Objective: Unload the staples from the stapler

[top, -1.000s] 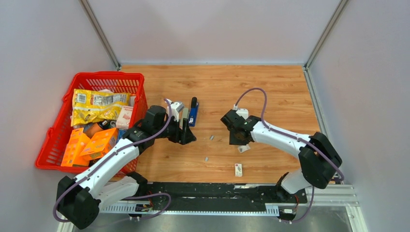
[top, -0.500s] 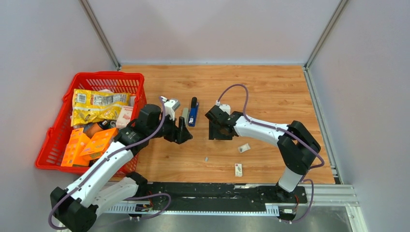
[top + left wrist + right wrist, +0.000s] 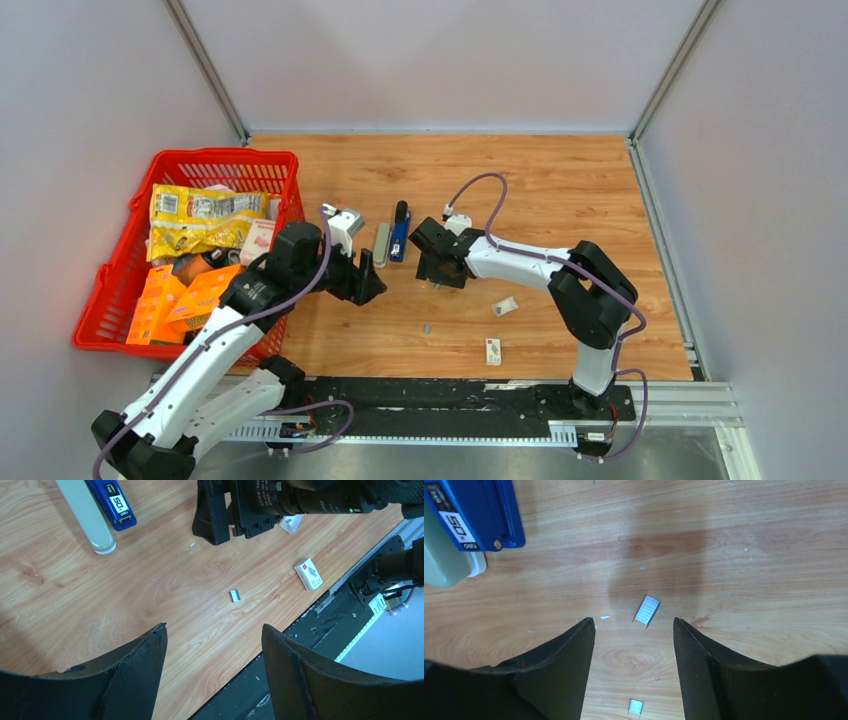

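right gripper [image 3: 633, 623]: partly spread, empty, fingers either side of a strip of staples [image 3: 647, 611] on the table [image 3: 749, 555] near the stapler [image 3: 479, 510] | left gripper [image 3: 212, 630]: wide, empty | risk: flat strip may skid or snap if pinched crookedly

Left white-and-black robot arm [image 3: 215, 340] stretches from its base toward the middle of the scene, its black two-finger left pincer [image 3: 212, 630] angled downward with both fingers spread wide and nothing between them. Right white-and-black robot arm [image 3: 530, 265] folds sharply at the elbow and reaches leftward, its black right pincer [image 3: 634, 625] angled steeply down, fingers parted and gripping nothing. The two pincers sit near each other, not touching.
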### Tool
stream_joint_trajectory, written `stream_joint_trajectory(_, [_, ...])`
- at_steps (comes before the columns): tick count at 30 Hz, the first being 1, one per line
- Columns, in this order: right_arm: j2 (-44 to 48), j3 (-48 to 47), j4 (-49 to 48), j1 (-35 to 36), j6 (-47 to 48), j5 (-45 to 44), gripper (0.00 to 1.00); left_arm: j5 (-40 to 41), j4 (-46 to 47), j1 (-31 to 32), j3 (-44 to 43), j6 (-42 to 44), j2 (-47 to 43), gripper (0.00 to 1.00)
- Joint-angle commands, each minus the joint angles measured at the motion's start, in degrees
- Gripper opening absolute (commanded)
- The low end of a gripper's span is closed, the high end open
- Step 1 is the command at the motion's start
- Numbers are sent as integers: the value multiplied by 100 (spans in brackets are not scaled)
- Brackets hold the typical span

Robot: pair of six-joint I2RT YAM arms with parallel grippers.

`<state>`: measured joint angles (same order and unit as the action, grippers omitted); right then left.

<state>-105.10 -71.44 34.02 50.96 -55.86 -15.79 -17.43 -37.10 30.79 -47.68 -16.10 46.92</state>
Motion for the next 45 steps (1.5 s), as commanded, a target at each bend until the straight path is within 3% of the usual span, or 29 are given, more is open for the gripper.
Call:
stream_joint_trajectory(1, [-37,-195,131,46,-715,-477,62,-58,1,15,57,230,-183,77])
stream_joint_trajectory(20, [-670,-634,667,125,-1296,-557,60,-349,36,33,242,212,-455,77])
stream_joint_trajectory(45, [-828,-423,641,134,-918,-284,26,-314,19,24,268,239,-561,77])
